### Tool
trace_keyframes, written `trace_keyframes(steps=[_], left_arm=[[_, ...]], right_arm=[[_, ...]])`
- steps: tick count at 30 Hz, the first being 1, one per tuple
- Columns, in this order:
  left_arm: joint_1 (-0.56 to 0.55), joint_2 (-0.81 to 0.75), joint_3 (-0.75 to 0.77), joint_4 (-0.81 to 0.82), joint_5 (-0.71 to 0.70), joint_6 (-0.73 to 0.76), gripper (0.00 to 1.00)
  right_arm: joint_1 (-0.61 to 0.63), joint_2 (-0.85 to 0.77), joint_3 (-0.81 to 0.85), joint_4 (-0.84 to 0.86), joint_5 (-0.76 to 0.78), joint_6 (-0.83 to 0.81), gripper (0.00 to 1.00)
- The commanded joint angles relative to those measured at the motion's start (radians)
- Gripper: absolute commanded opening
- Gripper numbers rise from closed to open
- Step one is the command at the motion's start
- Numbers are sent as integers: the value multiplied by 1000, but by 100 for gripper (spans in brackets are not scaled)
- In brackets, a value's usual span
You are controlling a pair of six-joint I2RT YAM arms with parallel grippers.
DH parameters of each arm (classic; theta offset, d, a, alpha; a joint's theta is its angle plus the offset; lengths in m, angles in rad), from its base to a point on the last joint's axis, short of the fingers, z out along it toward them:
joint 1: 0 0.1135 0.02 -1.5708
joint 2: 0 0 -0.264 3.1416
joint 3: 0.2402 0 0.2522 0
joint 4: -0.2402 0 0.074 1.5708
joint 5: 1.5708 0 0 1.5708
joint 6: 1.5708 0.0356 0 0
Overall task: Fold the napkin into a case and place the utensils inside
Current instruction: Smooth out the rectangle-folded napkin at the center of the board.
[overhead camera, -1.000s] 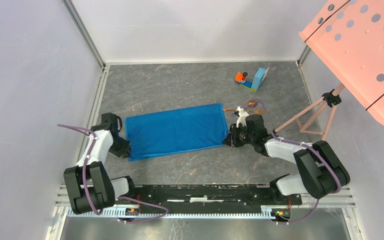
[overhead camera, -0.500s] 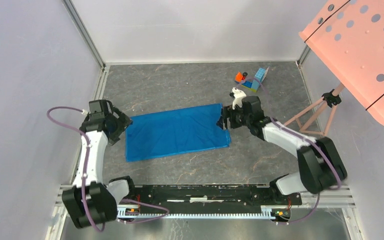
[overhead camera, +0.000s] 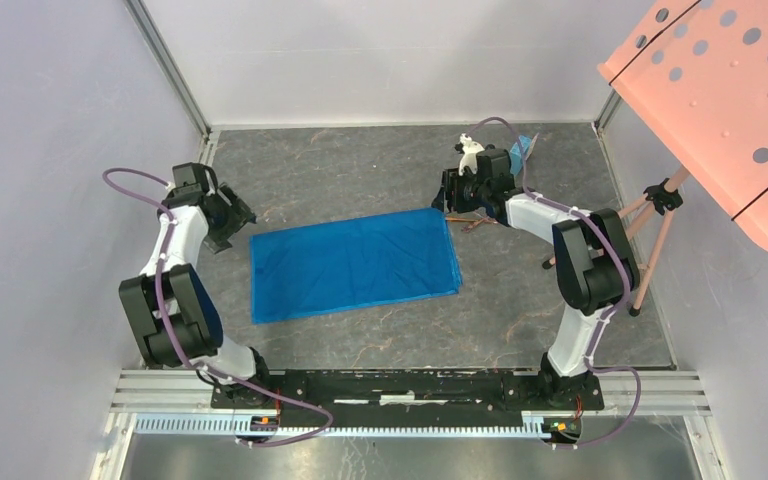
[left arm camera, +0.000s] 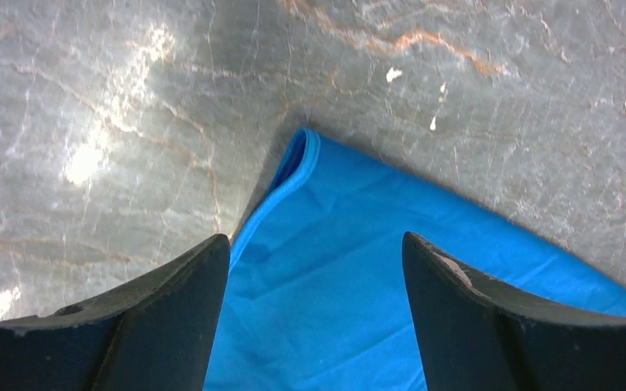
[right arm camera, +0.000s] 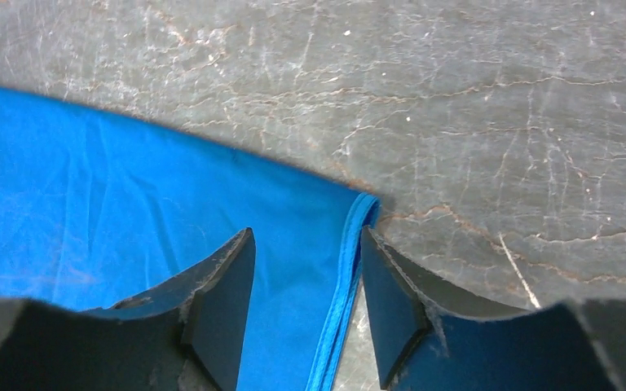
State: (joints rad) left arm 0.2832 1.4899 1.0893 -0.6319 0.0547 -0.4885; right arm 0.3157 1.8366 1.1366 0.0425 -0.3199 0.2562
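Note:
The blue napkin [overhead camera: 353, 262] lies flat on the table as a folded oblong. My left gripper [overhead camera: 232, 218] hovers open at its far left corner; in the left wrist view that corner [left arm camera: 301, 145] shows ahead of the wide-apart gripper [left arm camera: 314, 252]. My right gripper [overhead camera: 451, 201] is at the far right corner. In the right wrist view the right gripper [right arm camera: 306, 244] stands open, one finger over the cloth [right arm camera: 130, 204] and the other just outside its hemmed edge [right arm camera: 350, 244]. Thin copper utensils [overhead camera: 480, 222] lie beside that corner, partly under the right arm.
A light-blue toy block [overhead camera: 524, 147] peeks out behind the right wrist at the back. A pink perforated stand [overhead camera: 730, 90] overhangs the right side, its tripod legs [overhead camera: 650, 235] on the table. Walls close the left, back and right.
Both grippers opened, left the napkin's near corners and swung out to its far corners. The right jaws have since narrowed a little. The napkin lies where it was.

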Motion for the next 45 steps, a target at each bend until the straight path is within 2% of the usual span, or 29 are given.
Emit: trace_keyframes(steps=[1, 5, 9, 13, 15, 19, 24, 27, 30, 32, 40, 45], left_arm=[[55, 85, 74, 47, 39, 80, 82], [68, 135, 91, 60, 87, 103, 77], [69, 205, 115, 57, 135, 96, 67], [69, 221, 109, 72, 150, 109, 63], [70, 229, 110, 66, 154, 126, 62], [68, 222, 93, 72, 137, 145, 62], [69, 230, 81, 86, 163, 139, 64], [69, 229, 78, 92, 171, 136, 66], [69, 229, 76, 97, 176, 133, 66], [70, 235, 78, 97, 179, 133, 66], [68, 257, 89, 95, 169, 142, 52], [69, 274, 97, 91, 164, 150, 49]], right_arm=[[-23, 54, 46, 35, -100, 13, 55], [-27, 70, 21, 58, -120, -8, 55], [-39, 90, 16, 64, -153, -3, 50], [-40, 84, -1, 76, -153, -8, 48], [-41, 86, 2, 60, -139, -16, 47], [-43, 68, -15, 57, -99, -36, 54], [-46, 83, -15, 66, -105, -34, 54], [-47, 104, -12, 78, -120, -29, 51], [-46, 111, -11, 99, -137, -21, 41], [-45, 117, -10, 114, -137, -15, 40], [-52, 153, 21, 111, -132, -15, 45], [-54, 152, 17, 124, -144, -8, 42]])
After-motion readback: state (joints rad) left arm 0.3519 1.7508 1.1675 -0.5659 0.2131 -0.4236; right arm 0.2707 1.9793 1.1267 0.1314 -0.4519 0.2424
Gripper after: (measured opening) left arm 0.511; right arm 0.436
